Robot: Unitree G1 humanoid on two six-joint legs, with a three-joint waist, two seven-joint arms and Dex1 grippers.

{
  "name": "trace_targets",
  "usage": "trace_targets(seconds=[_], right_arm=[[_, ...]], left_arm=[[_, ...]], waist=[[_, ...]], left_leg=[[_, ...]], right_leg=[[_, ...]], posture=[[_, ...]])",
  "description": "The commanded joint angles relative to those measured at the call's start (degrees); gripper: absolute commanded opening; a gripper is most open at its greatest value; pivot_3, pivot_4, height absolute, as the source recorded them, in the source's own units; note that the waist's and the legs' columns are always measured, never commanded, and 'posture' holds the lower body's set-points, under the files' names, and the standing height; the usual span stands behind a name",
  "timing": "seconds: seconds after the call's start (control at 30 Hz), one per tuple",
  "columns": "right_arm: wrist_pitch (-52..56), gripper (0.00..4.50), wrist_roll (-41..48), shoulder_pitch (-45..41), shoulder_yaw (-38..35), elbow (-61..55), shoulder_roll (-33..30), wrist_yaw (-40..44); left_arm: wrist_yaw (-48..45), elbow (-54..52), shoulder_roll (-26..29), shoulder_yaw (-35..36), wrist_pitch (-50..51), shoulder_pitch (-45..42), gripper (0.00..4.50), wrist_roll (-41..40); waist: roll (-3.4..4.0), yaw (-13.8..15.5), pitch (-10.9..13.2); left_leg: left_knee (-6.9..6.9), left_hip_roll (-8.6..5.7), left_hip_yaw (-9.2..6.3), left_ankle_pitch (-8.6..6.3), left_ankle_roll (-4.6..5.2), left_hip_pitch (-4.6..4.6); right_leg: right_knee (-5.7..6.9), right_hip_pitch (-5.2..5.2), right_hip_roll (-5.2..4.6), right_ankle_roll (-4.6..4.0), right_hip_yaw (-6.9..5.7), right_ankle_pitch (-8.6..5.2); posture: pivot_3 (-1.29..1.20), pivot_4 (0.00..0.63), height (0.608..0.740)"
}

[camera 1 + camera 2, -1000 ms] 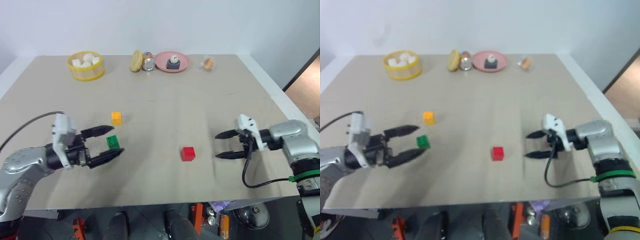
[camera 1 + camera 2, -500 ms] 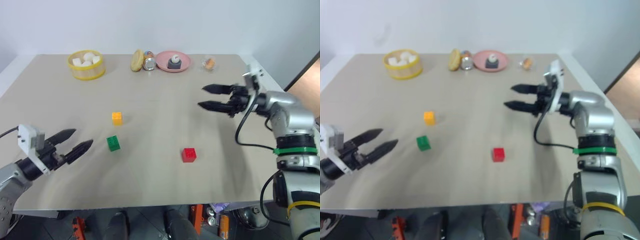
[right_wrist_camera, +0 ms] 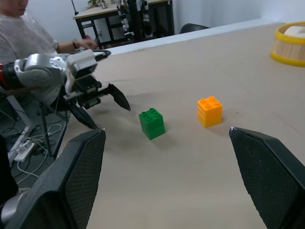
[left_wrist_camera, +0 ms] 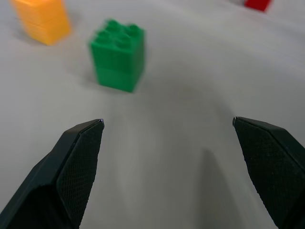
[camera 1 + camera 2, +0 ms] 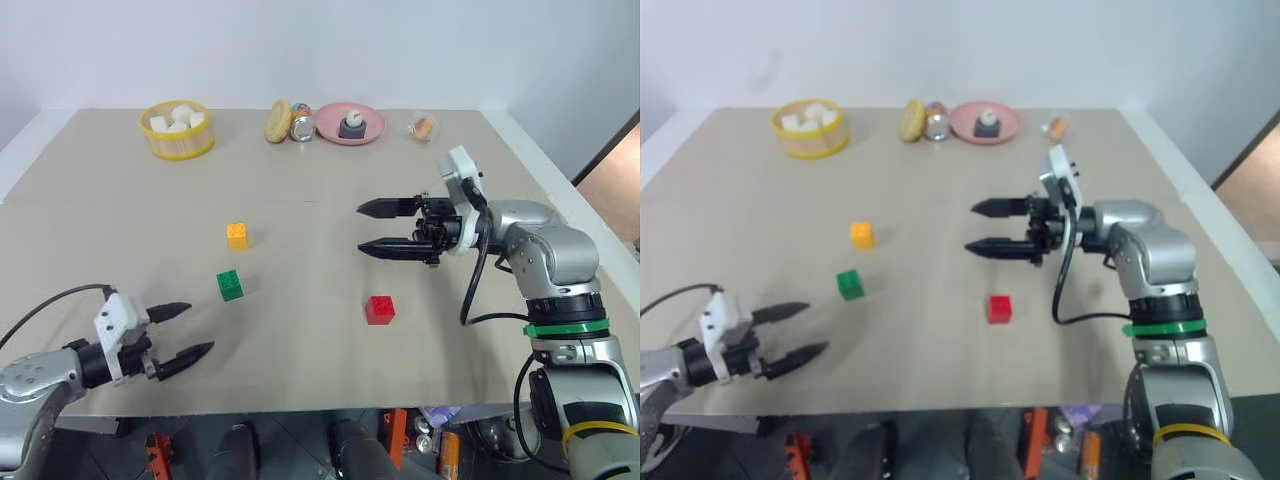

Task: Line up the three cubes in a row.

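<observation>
1. While both my left gripper (image 5: pixel 181 329) and right gripper (image 5: pixel 377 228) hang spread and empty, the yellow round basket (image 5: pixel 177 141) holds white chunky lumps (image 5: pixel 181 116).
2. Small studded plastic cubes sit apart mid-table: orange-yellow (image 5: pixel 237 235), green (image 5: pixel 229 285), red (image 5: pixel 379 309).

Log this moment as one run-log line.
left claw: open, empty | right claw: open, empty | red cube, green cube, orange cube: apart, not lined up

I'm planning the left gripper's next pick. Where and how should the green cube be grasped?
Grip the green cube across two opposite flat side walls, below the studded top. It stands upright on the table, apart from the orange-yellow cube, so its sides are free. The open left gripper lies low, pointing toward it; a level approach from that near side likely suits.
</observation>
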Motion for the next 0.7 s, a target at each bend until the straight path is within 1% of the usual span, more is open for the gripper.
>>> trace_targets(seconds=[0.03, 0.23, 0.47, 0.7], right_arm=[[1.16, 4.29, 2.50, 0.18, -1.64, -4.55, -0.88, -0.58], [3.07, 4.29, 5.09, 2.79, -2.19, -9.61, -1.77, -1.66], [3.06, 4.29, 5.98, 3.95, -2.08, -11.40, -1.94, -3.41], [3.88, 4.29, 8.11, 4.48, -3.46, -13.99, -2.35, -5.60]], left_arm=[[-0.84, 2.43, 0.68, -0.28, -1.86, -3.44, 4.50, 0.73], [-1.09, 7.60, 0.13, -1.86, -1.42, -10.72, 4.50, 1.11], [-3.13, 13.26, -0.42, -5.27, -2.04, -16.81, 4.50, 1.99], [-5.32, 22.48, -3.12, -9.58, -6.75, -23.14, 4.50, 5.77]], waist=[[0.00, 0.01, 0.00], [-0.01, 0.02, 0.00], [-0.01, -0.01, 0.00], [-0.01, 0.03, -0.01]], left_leg=[[0.00, 0.02, -0.01, 0.00, 0.00, 0.00], [0.00, 0.04, -0.02, 0.00, 0.00, -0.01], [0.01, 0.04, -0.03, 0.00, 0.01, 0.01], [0.02, 0.03, -0.06, 0.01, 0.01, -0.01]], right_leg=[[0.00, 0.00, 0.02, 0.00, -0.01, 0.00], [0.01, 0.01, 0.03, 0.02, -0.04, -0.01], [0.03, 0.03, 0.06, 0.04, -0.04, 0.01], [0.04, 0.04, 0.07, 0.06, -0.04, 0.01]], posture=[[0.00, 0.150, 0.740], [0.00, 0.150, 0.740], [0.00, 0.150, 0.740], [0.00, 0.150, 0.740]])
